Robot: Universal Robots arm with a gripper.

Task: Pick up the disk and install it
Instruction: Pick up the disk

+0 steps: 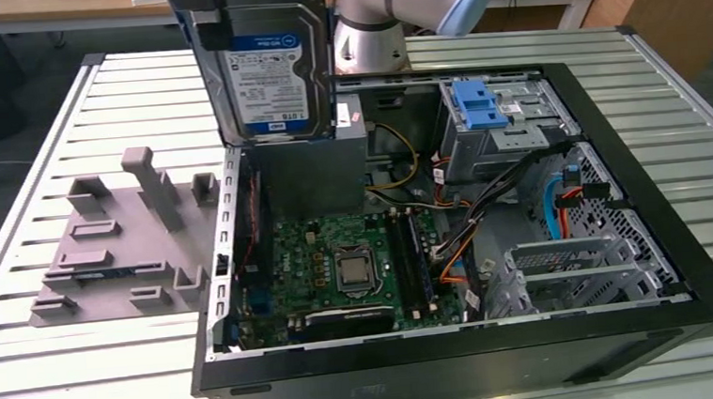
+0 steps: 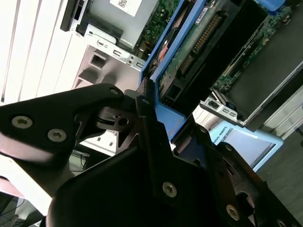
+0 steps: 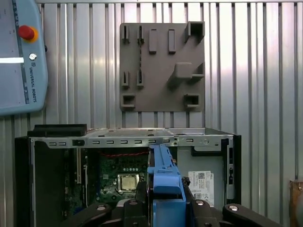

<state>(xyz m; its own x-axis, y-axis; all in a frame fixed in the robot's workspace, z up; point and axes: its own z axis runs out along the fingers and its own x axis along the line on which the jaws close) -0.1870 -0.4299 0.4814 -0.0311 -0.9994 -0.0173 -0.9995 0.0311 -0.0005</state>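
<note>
So, pickup looks done: my gripper [image 3: 164, 201] grips the disk [image 1: 275, 69], upright above the open case [image 1: 469, 366]. Installing calls for careful alignment with the drive cage [image 1: 521, 131].

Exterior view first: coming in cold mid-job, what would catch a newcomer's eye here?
The disk, upright in its blue bracket, hangs above the open computer case, clamped by the gripper. Inside the case, the green motherboard lies exposed, with a blue-latched drive cage toward the exterior view's right. A grey fixture plate lies on the slatted table at the exterior view's left.
</note>
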